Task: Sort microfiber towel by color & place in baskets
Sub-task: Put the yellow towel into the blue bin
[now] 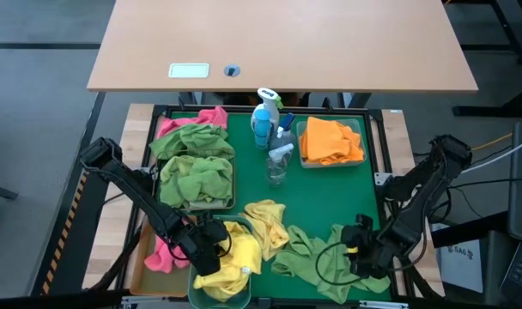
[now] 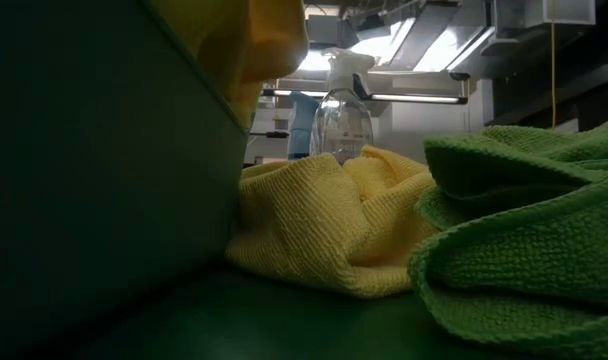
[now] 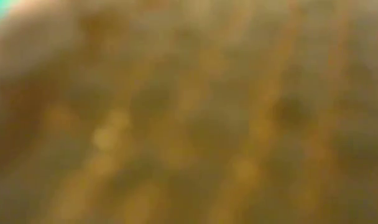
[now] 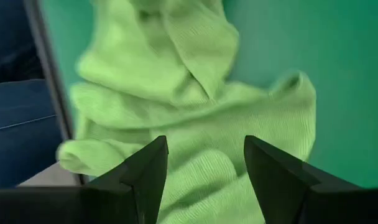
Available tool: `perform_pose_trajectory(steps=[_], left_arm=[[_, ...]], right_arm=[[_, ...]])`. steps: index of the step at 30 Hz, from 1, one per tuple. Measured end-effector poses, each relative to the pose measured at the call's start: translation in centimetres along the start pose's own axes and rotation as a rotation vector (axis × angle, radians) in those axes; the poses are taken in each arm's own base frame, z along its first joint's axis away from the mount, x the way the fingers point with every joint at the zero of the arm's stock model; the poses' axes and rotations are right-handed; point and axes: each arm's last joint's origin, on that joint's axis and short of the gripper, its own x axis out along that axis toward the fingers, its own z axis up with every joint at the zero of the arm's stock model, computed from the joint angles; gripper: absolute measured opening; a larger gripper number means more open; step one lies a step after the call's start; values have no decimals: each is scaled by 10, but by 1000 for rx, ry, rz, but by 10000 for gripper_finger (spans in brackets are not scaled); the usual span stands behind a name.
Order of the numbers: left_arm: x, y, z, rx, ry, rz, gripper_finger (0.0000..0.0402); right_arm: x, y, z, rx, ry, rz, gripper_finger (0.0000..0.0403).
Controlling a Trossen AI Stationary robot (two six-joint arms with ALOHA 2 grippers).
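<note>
Sorting Towels: Left Gripper at the Teal Basket

Hovering at the near edge of the green tray (image 1: 330,202), the left gripper (image 1: 211,246) sits over the teal basket (image 1: 198,293), pressed into the yellow towel (image 1: 231,262) that fills it. Its wrist view shows only blurred yellow cloth, so whether its fingers are apart or together cannot be told.

The right gripper (image 4: 204,165) hangs over a loose green towel (image 4: 176,106) at the tray's near right corner. Its fingers (image 4: 148,168) stand apart, with nothing between them.

A second yellow towel (image 1: 268,221) lies on the tray just beside the teal basket, touching the green towel. The wire-mesh basket (image 1: 233,176) at the tray's left holds green towels (image 1: 195,167). The clear basket (image 1: 361,129) at the far right holds orange towels (image 1: 330,142). The amber-tan basket (image 1: 139,257), left of the teal one, holds a pink towel (image 1: 162,255). Another pink towel (image 1: 201,118) lies at the tray's far left corner. Several spray bottles (image 1: 270,129) stand between the wire-mesh and clear baskets. The tray rests on the bench (image 1: 136,146).
</note>
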Motion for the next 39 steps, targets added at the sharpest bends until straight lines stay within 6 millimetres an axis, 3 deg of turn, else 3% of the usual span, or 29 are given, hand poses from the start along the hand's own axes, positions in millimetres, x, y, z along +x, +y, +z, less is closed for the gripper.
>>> perform_pose_trajectory(steps=[7,20,28,33,39], left_arm=[[0,-4,0,-6,56,-78,155],[1,-5,1,-73,168,-171,154],[-7,-4,4,-90,207,-235,154],[-21,-2,9,-114,187,-275,154],[-27,-3,8,-214,269,-327,154]], right_arm=[[21,-17,-17,112,55,-76,211],[47,-47,-34,238,122,-199,211],[61,-51,-39,262,109,-129,204],[68,-54,-42,267,105,-104,155],[69,-54,-42,267,105,-102,51]])
